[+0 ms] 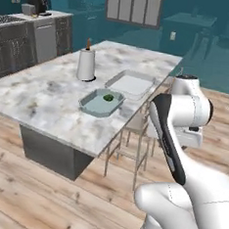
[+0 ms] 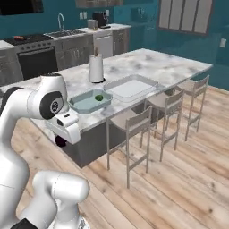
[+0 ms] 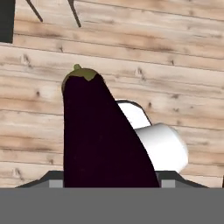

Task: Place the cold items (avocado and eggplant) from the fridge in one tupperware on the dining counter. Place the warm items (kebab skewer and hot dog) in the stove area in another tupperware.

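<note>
A dark purple eggplant (image 3: 96, 131) with a green cap stands between my fingers in the hand view, over the wooden floor. My gripper (image 3: 109, 178) is shut on the eggplant. In the right base view the gripper (image 2: 61, 140) hangs low in front of the dining counter (image 1: 44, 98). On the counter sits a pale blue tupperware (image 1: 86, 105) (image 2: 77, 107) with the green avocado (image 1: 108, 97) (image 2: 99, 97) inside. Just behind it is a second, clear tupperware (image 1: 115, 80) (image 2: 151, 84). A small reddish item (image 2: 20, 38) lies on the stove; I cannot tell what it is.
A white paper towel roll (image 1: 86, 65) (image 2: 95, 68) stands upright behind the tupperwares. Bar stools (image 2: 134, 123) line the counter's near side by my arm. The stove (image 2: 31, 56) and sink run along the back wall.
</note>
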